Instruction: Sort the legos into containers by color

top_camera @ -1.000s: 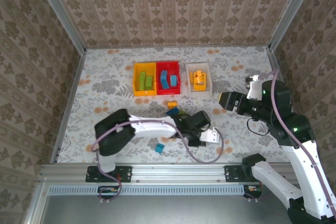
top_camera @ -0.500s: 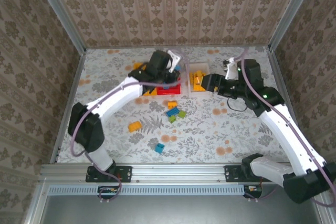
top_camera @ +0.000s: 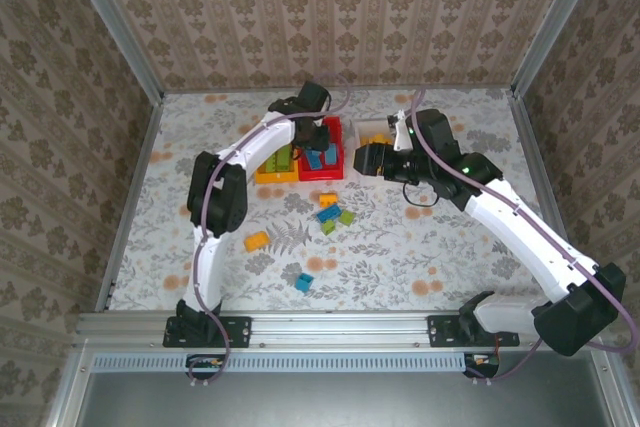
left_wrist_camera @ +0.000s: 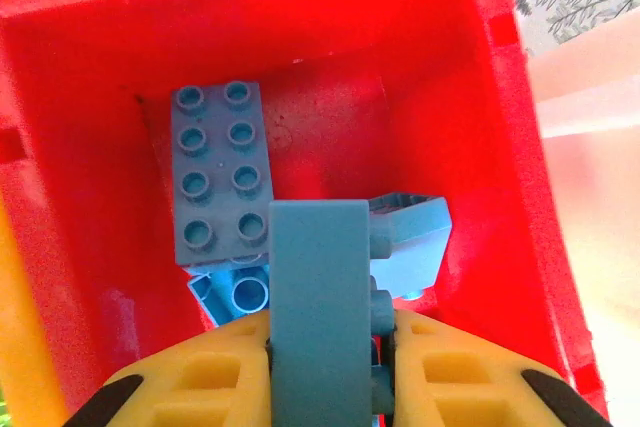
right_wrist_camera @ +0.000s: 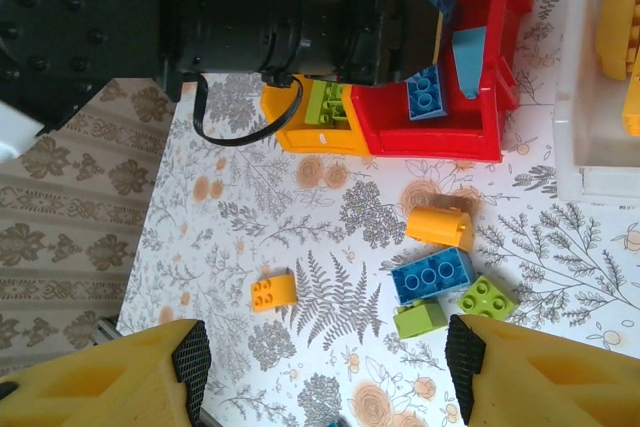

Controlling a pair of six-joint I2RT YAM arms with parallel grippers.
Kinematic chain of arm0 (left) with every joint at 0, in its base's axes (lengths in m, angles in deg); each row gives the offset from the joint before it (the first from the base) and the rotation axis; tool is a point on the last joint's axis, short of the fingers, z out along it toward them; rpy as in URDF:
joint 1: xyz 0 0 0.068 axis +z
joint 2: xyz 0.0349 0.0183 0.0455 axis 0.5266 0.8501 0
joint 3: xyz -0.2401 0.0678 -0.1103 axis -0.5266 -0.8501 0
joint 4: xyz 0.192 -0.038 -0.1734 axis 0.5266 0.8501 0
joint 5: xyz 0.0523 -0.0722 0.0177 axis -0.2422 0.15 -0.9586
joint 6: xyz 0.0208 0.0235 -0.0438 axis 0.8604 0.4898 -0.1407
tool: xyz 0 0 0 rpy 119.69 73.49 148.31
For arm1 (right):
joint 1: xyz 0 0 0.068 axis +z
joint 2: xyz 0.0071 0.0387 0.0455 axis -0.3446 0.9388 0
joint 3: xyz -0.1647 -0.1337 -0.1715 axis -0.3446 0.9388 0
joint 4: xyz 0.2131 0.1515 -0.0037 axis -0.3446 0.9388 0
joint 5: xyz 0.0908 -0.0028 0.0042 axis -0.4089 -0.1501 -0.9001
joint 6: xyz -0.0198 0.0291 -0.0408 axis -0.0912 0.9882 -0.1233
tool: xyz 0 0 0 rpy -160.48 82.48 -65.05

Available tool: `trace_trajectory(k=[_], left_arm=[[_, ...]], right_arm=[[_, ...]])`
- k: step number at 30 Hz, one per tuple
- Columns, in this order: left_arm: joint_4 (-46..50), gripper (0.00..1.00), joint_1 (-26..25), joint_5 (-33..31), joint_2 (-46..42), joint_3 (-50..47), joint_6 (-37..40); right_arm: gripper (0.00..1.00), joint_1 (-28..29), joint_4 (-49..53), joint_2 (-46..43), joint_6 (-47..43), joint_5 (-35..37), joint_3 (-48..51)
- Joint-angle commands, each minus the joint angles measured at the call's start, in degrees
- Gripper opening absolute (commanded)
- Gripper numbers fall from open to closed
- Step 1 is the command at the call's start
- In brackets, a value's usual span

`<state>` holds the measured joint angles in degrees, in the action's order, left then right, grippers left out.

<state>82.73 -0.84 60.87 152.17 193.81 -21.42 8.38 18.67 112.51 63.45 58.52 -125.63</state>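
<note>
The left tool (top_camera: 318, 139) is seen from above, poised over the red bin (top_camera: 322, 176). The right tool (top_camera: 360, 159) hangs just beside that bin, and loose legos (top_camera: 327, 214) lie scattered on the bench (top_camera: 400, 267).

In the left wrist view, the left tool (left_wrist_camera: 330, 342) is pinched on a blue brick (left_wrist_camera: 320, 277), held upright above the blue bricks already in the bin (a drop is judged the step in hand).

In the right wrist view, the right tool (right_wrist_camera: 328, 362) is spread wide, with nothing gripped.

Next, the left jaws need only be parted so that the brick falls within the walls.
</note>
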Motion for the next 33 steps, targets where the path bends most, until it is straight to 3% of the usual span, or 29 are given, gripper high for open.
trace_trajectory(k=[1, 4, 9, 17, 25, 28, 33], left_arm=[[2.39, 0.29, 0.08, 2.22, 0.55, 3.31, -2.1], [1.87, 0.4, -0.08, 2.77, 0.32, 2.71, -2.24], [1.67, 0.49, -0.51, 1.93, -2.56, 1.21, -2.46], [-2.74, 0.48, -1.38, -1.62, -16.73, -8.84, -5.0], [-5.32, 0.49, -1.92, -14.22, -51.46, -38.59, -19.08], [-2.19, 0.5, -1.74, -17.8, -66.12, -49.44, -25.69], [7.87, 0.51, -1.57, -22.41, -87.84, -59.03, -33.26]], right_arm=[[0.67, 0.47, -1.22, -0.57, 0.03, 1.93, 0.46], [0.67, 0.47, -1.37, -0.88, 0.1, 1.94, 1.24], [0.67, 0.8, -1.28, -0.9, -0.1, 1.8, 1.77], [0.67, 4.3, -0.16, -1.07, -4.26, 4.09, 2.19], [0.73, 20.15, -3.39, 7.2, -18.53, 5.98, 3.06], [0.77, 26.8, -1.78, 16.21, -26.57, 8.07, -0.72], [0.81, 32.55, 2.89, 30.47, -37.38, 12.04, -9.56]])
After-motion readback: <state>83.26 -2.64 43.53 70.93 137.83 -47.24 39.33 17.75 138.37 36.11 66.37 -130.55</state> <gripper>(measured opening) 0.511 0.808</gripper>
